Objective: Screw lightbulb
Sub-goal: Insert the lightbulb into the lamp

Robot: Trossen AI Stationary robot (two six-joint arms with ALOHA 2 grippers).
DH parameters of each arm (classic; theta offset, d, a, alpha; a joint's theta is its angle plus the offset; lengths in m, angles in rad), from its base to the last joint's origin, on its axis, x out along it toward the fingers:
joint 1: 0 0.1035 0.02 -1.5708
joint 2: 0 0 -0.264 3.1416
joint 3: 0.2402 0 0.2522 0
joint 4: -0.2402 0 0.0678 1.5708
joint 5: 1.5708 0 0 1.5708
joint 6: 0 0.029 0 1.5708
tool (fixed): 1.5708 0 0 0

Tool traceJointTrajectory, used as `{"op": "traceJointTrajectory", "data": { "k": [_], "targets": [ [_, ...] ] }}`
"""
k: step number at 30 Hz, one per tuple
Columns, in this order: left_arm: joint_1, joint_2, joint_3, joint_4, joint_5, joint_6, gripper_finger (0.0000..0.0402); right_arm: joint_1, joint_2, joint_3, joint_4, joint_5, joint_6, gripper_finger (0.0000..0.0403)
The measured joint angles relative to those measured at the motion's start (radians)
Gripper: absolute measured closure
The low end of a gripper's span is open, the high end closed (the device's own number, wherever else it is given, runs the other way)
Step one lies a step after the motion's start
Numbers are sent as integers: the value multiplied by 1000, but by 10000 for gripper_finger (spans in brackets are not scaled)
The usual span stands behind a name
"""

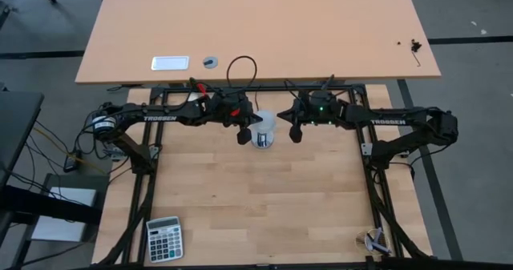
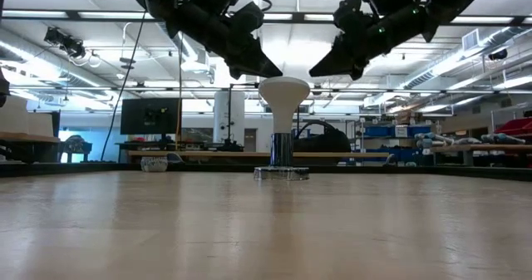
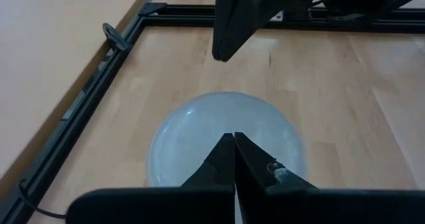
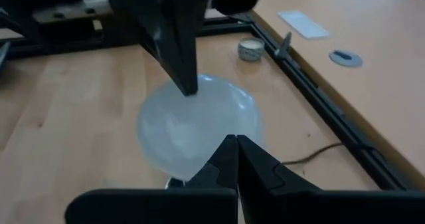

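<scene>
The white lightbulb [image 2: 283,97] stands upright, dome up, its narrow base in a shiny socket [image 2: 281,151] on a round disc on the table. It also shows from above in the high view [image 1: 264,129]. My left gripper [image 2: 276,72] is shut, slanting down, its tip right at the top of the dome [image 3: 226,127]. My right gripper [image 2: 313,73] is shut, slanting down from the other side, its tip just above the dome's rim. Each wrist view shows that arm's own shut fingers over the dome [image 4: 199,117]. My left gripper's shut tip stands at the top of the bulb's dome [image 2: 279,81], coming slanting from above. I cannot tell whether it touches the dome.
A calculator [image 1: 164,238] lies at the near left corner and a small metal piece [image 1: 375,240] at the near right. A small round tin [image 4: 251,49] sits by the black frame rail [image 3: 86,91]. A second tabletop [image 1: 256,30] lies beyond the rail.
</scene>
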Motion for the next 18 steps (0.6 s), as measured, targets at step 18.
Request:
{"op": "traceJointTrajectory", "data": {
  "k": [18],
  "targets": [
    [8,0,0,-14,15,2,402,1,99,-6,56,8,52,394]
  ]
}}
